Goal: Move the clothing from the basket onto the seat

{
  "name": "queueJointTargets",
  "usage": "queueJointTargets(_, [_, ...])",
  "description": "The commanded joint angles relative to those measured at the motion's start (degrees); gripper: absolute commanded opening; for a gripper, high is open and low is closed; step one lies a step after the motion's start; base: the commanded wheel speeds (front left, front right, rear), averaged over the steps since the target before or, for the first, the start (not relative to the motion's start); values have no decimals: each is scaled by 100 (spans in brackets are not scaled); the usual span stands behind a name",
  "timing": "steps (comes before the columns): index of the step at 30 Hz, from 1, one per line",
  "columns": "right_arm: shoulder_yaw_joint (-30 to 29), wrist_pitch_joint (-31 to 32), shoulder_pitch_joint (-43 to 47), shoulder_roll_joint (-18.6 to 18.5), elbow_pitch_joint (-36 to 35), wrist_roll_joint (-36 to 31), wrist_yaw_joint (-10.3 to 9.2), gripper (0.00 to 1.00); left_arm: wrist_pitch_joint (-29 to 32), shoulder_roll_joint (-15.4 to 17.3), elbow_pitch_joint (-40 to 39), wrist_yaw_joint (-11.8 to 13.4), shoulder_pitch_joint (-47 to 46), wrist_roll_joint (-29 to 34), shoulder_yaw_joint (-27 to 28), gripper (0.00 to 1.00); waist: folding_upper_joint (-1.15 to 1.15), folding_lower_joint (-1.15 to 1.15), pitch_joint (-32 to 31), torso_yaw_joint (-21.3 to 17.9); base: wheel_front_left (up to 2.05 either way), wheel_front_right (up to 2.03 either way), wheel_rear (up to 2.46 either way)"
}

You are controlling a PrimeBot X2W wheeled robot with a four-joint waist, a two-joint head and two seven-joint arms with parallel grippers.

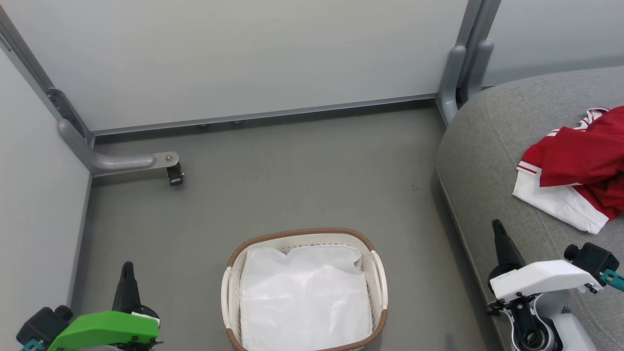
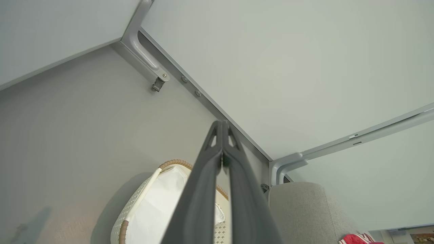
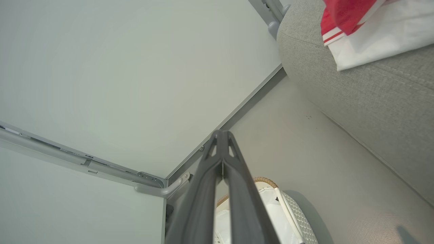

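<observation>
The basket (image 1: 302, 232) stands on the grey floor (image 1: 292, 165), near the robot and about midway between its two arms. A brown woven rim runs round its far end and near corners, and white handles sit on its left and right sides. A white cloth liner (image 1: 302, 292) lies loosely creased inside it and covers most of the inside that shows.

The clothing (image 1: 580, 156) lies on the seat (image 1: 482, 141), to the right of the basket and farther away, well apart from it. It is a crumpled red heap with a white panel spread toward the near left and a red-and-white striped edge on its left side. Its right part runs off the edge of the head view. The seat is a big rounded grey cushion on the right, its curved side facing the floor.

The left gripper (image 1: 127, 267) hovers at the near left over the floor, left of the basket. Its two dark fingers are pressed together with nothing between them, and the left wrist view shows the tips meeting. The right gripper (image 1: 497, 225) is at the near right, above the seat's near edge, nearer than the clothing and apart from it. Its fingers are likewise closed tight and empty.

Pale wall panels (image 1: 243, 53) in a grey metal frame stand along the far side. A frame foot with a small caster (image 1: 174, 174) rests on the floor at the far left.
</observation>
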Motion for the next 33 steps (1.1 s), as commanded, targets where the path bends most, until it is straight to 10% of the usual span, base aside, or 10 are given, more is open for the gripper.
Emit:
queueJointTargets(1, [-45,45,15,-32,-94,186,-2,0,46,37,-89,-27,-165,-173,18,0,0,0,-4,1,0,0,0])
queueJointTargets(33, [-281,544,125,-45,-286,2070,-3,0,546,51,-160,-148,-365,-2013,95,0,0,0,-84,26,0,0,0])
